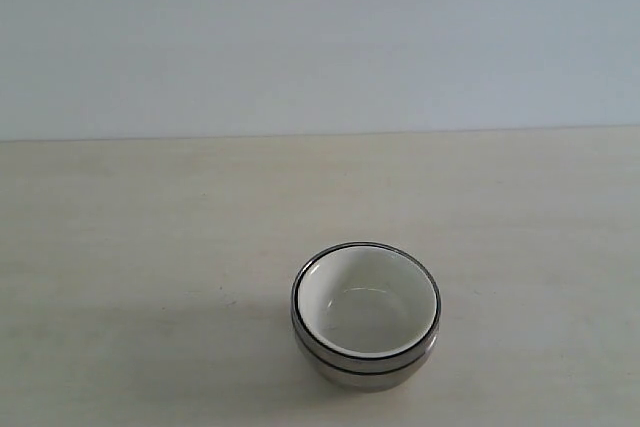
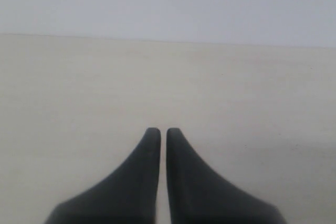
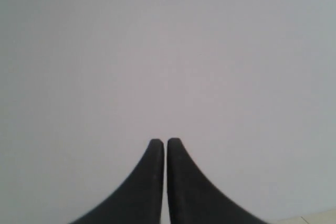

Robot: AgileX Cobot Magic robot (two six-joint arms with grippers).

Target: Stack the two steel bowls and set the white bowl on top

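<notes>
The white bowl (image 1: 365,299) sat nested inside the steel bowls (image 1: 360,375), and the stack stood on the table (image 1: 150,247), toward its near side. The left gripper (image 2: 163,130) pointed low along the table, its jaws pressed together on nothing. The right gripper (image 3: 165,141) faced the wall (image 3: 157,51) beyond the table, likewise closed and empty.

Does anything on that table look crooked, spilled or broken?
Nothing stands out. The white bowl sits evenly nested in the steel bowls, empty and upright, and the table around the stack shows no spill or damage.
</notes>
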